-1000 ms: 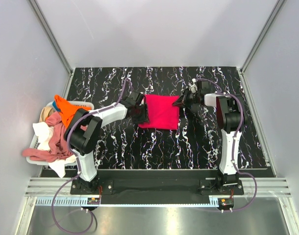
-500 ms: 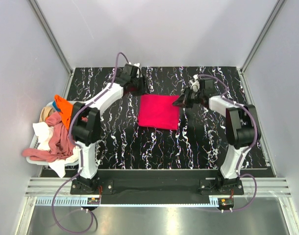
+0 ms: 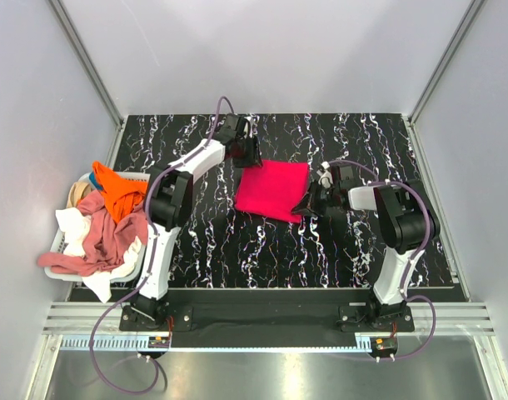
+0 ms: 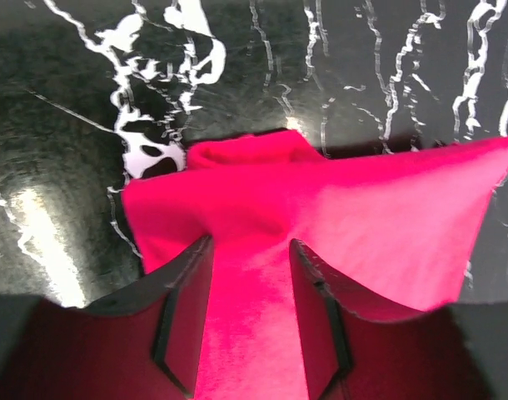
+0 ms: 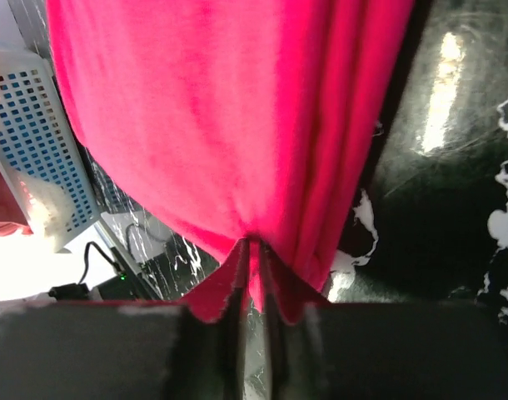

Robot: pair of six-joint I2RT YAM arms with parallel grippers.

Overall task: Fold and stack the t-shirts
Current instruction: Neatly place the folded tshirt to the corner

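The bright pinkish-red t-shirt (image 3: pixel 271 190) lies folded at the middle of the table. My left gripper (image 3: pixel 249 158) is at its far left corner. In the left wrist view the gripper (image 4: pixel 252 246) has its jaws apart, with the red cloth (image 4: pixel 362 217) lying between them. My right gripper (image 3: pixel 308 204) is at the near right corner. In the right wrist view it (image 5: pixel 254 246) is shut, pinching a bunched edge of the shirt (image 5: pixel 221 125). The orange (image 3: pixel 112 187), dusty pink (image 3: pixel 104 237), white (image 3: pixel 71 225) and beige (image 3: pixel 77 193) shirts lie heaped at the left.
A white perforated basket (image 3: pixel 140 177) at the table's left edge holds the heap, and it also shows in the right wrist view (image 5: pixel 37 142). Pale walls close in the black marbled table (image 3: pixel 362 250) on three sides.
My left gripper moved toward the far side of the table, to the shirt's far left corner. My right gripper moved nearer along the right edge, and the shirt now lies skewed.
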